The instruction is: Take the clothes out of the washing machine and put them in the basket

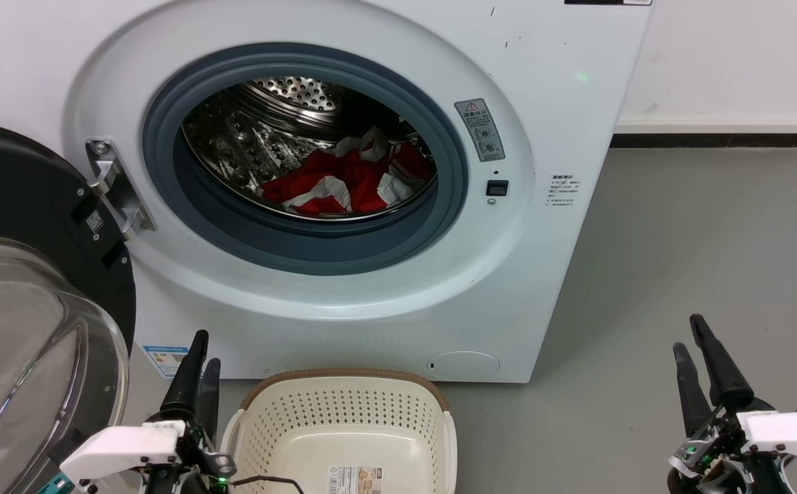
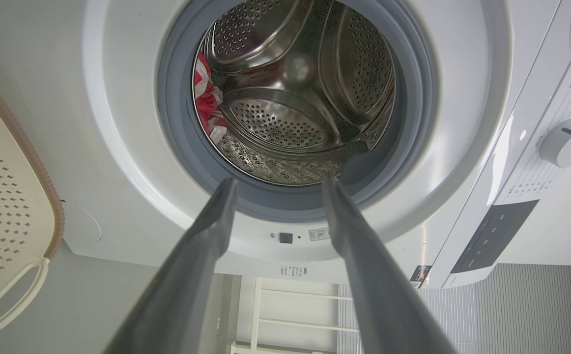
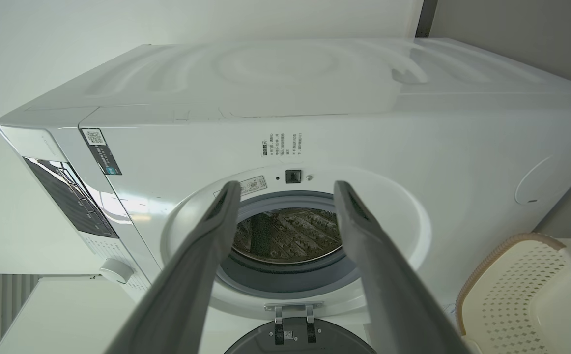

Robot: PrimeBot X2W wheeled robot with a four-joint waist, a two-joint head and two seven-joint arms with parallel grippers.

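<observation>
You see the red white-striped fabric clothes (image 1: pixel 343 182) inside the white front-loading washing machine (image 1: pixel 371 302) at 12 o'clock, the cream perforated plastic basket (image 1: pixel 350 374) at 6 o'clock, left hand (image 1: pixel 206 348) and right hand (image 1: pixel 686 331) both spread.

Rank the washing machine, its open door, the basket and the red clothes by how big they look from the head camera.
1. washing machine
2. door, though it is nearest the camera and cut by the picture's edge, so this place is unsure
3. basket, also cut off at the bottom
4. clothes, farthest back
</observation>
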